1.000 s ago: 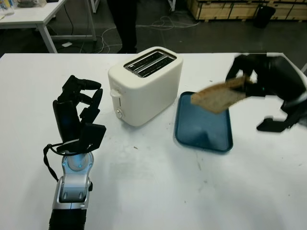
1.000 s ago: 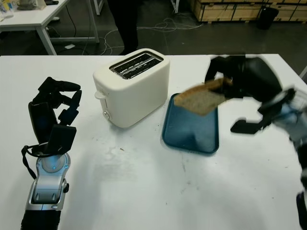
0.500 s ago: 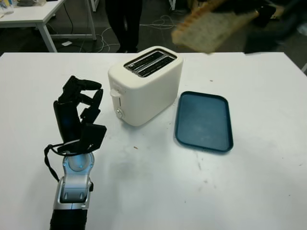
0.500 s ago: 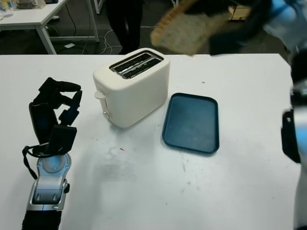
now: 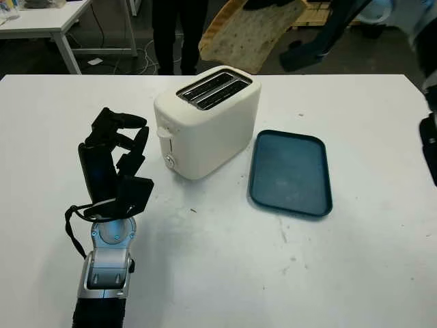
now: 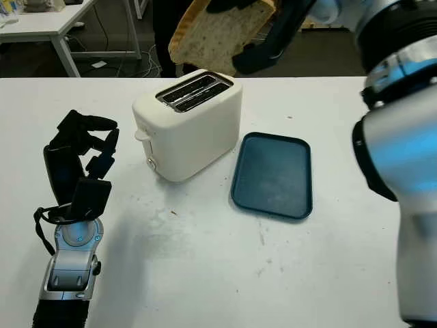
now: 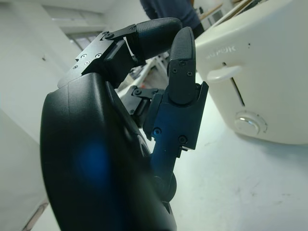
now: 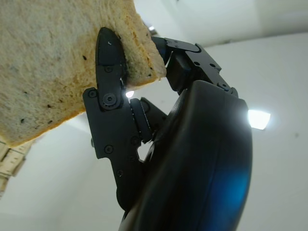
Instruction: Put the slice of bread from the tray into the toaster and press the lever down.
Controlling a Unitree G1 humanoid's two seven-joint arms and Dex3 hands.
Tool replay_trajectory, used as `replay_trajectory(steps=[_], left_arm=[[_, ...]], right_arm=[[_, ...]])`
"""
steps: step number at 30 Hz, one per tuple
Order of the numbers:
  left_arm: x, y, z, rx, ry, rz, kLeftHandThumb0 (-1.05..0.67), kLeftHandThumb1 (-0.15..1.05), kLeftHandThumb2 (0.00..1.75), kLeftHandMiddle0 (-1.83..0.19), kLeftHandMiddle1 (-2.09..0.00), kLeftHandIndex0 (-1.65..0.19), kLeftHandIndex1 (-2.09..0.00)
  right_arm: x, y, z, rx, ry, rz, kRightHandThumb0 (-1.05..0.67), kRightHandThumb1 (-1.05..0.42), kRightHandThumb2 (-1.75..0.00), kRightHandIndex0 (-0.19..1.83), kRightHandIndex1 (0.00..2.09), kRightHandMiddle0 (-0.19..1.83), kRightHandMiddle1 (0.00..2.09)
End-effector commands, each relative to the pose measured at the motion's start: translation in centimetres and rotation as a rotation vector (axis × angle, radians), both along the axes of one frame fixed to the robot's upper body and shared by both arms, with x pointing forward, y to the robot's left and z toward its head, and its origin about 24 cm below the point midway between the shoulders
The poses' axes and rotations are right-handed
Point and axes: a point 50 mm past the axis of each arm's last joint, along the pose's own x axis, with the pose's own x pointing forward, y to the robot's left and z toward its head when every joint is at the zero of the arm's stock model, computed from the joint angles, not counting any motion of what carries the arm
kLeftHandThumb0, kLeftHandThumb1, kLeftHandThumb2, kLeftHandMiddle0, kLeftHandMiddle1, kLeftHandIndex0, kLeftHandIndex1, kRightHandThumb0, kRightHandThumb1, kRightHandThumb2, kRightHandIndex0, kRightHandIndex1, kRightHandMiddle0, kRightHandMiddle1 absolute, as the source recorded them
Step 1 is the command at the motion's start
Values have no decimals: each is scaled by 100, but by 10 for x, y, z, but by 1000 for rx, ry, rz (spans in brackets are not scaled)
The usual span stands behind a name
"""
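Gripping the bread slice (image 6: 217, 33) between its fingers, the right hand (image 8: 144, 120) holds it in the air above the white toaster (image 5: 207, 121). Beside the toaster lies a bare blue tray (image 5: 290, 173). Left of it, the left hand (image 5: 113, 164) stands upright over the table (image 5: 225, 273), fingers curled, holding nothing.

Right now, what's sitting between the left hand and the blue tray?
The toaster stands between the left hand and the tray, seen in both eye views.
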Motion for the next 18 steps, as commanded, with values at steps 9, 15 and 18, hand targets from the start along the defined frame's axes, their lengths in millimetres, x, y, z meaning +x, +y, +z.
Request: replay_trajectory(steps=[9,15,18], left_arm=[[-1,0,3,-17,-4,14,-43,92,20,-73,-162,-63,-129],[-2,0,2,-12,2,21,-43,92,20,-71,-160,-62,-129],[-3,1,2,-5,0,30,-43,92,19,-72,-161,-63,-129]], right_arm=[[5,21,-23,-56,-65,29,-52,-92,-43,120,175,91,175],[8,28,-39,-23,1,36,-51,-92,-45,122,175,94,175],[9,30,-46,-23,27,35,-51,-92,-46,124,175,95,175]])
